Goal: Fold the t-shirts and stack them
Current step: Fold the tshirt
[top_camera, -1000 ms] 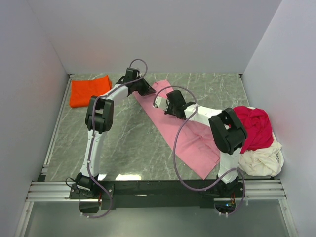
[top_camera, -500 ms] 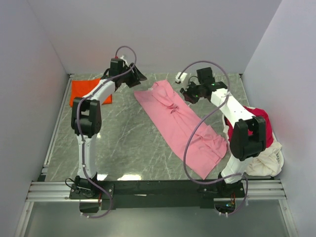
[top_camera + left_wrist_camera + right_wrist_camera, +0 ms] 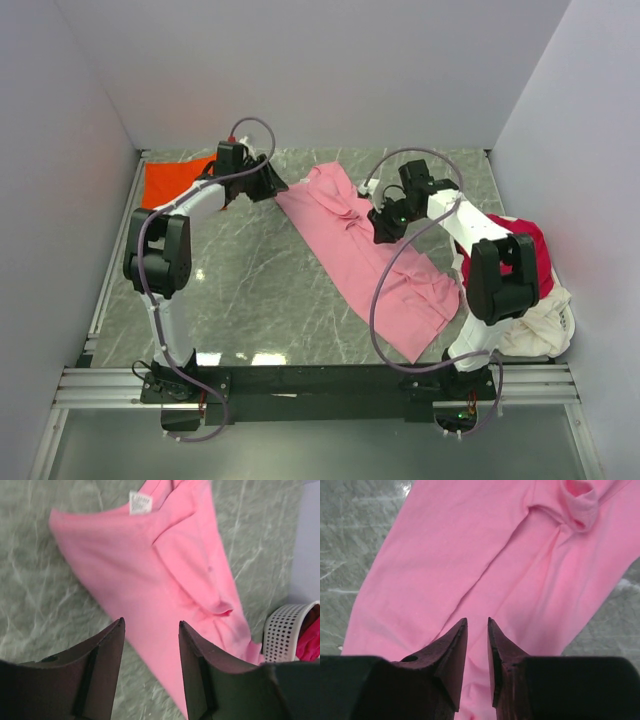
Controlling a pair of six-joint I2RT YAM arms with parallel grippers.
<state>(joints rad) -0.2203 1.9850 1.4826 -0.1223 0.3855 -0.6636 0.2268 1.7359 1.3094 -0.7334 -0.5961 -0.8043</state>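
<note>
- Left gripper [image 3: 150,625]: jaws wide apart, empty, above the pink t-shirt [image 3: 165,580] near its edge; bare table [image 3: 35,595] just beside.
- Right gripper [image 3: 477,625]: jaws slightly apart, holding nothing, above the shirt's middle.
- Folded orange t-shirt [image 3: 170,180] lies beyond the left gripper.

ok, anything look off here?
The pink t-shirt lies diagonally, folded narrow, puckered toward its far end. The crimson t-shirt and cream t-shirt sit crumpled at the right edge. Nothing spilled or damaged.

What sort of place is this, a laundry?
Probably a robot test booth: plain white walls box in a marble-look table, left arm and right arm bolted to a metal rail, a pink t-shirt laid out.
</note>
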